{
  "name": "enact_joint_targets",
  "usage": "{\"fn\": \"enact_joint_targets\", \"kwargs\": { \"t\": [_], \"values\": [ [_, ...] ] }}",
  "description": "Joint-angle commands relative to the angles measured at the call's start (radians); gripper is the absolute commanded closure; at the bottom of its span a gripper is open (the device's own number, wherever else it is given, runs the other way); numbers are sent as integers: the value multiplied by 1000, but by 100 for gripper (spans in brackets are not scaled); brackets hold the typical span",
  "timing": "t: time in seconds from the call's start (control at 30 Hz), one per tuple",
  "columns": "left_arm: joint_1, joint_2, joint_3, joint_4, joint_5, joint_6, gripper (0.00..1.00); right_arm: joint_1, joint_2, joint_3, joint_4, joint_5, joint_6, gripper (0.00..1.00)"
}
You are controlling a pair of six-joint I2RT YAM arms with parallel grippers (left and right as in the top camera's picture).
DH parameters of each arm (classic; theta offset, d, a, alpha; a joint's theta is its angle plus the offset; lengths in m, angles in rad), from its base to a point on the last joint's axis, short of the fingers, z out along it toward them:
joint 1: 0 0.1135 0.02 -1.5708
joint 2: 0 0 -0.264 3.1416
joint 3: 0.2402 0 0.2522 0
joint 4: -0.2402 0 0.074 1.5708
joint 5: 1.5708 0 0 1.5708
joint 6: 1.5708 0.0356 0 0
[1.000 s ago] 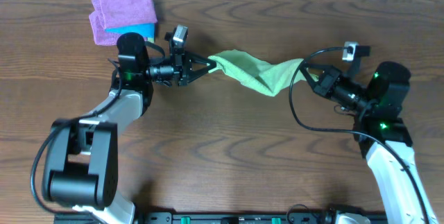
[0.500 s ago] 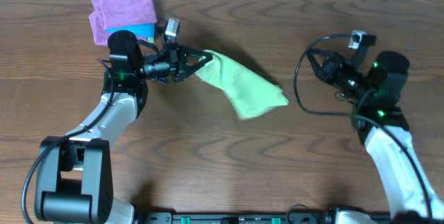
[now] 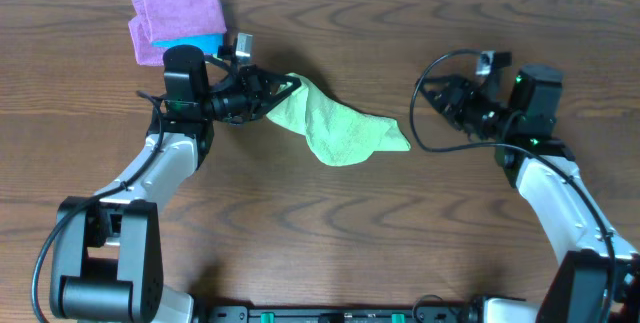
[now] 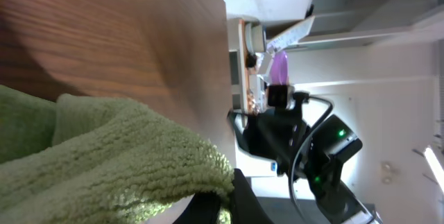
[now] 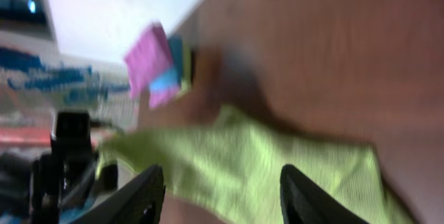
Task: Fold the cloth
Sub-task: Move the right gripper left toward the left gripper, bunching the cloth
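The green cloth (image 3: 340, 128) lies crumpled in the middle of the table, one corner lifted at its left end. My left gripper (image 3: 288, 87) is shut on that corner; in the left wrist view the terry cloth (image 4: 118, 154) fills the lower left and its edge is pinched between the dark fingers (image 4: 243, 200). My right gripper (image 3: 428, 96) hangs open to the right of the cloth, apart from it. Through the right wrist camera the cloth (image 5: 257, 165) shows blurred beyond the spread fingertips (image 5: 149, 189), with nothing between them.
A folded purple cloth on a blue one (image 3: 180, 18) lies at the table's back left, behind the left arm; it also shows as a pink and blue stack (image 5: 161, 64) in the right wrist view. Bare wooden table (image 3: 330, 233) spreads in front of the cloth.
The right gripper has let go of the cloth, opened and moved down and slightly left. The cloth's free end dropped onto the table. The left gripper, still shut on its corner, shifted slightly left.
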Motion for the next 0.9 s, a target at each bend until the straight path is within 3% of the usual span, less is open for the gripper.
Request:
{"fn": "enact_joint_targets", "kwargs": {
  "t": [0.0,0.23,0.5,0.87],
  "values": [
    [-2,-6,16,-12,-49,57,94,35,-3,13,-109,-73,-89,45],
    [-2,-6,16,-61,-100,76,94,143,-2,7,-327,-16,-246,46],
    [-2,-6,16,-63,-99,75,94,217,11,-18,-330,87,-264,47],
    [-2,-6,16,-63,-95,71,94,219,168,-40,-286,112,-331,48]
  ]
}}
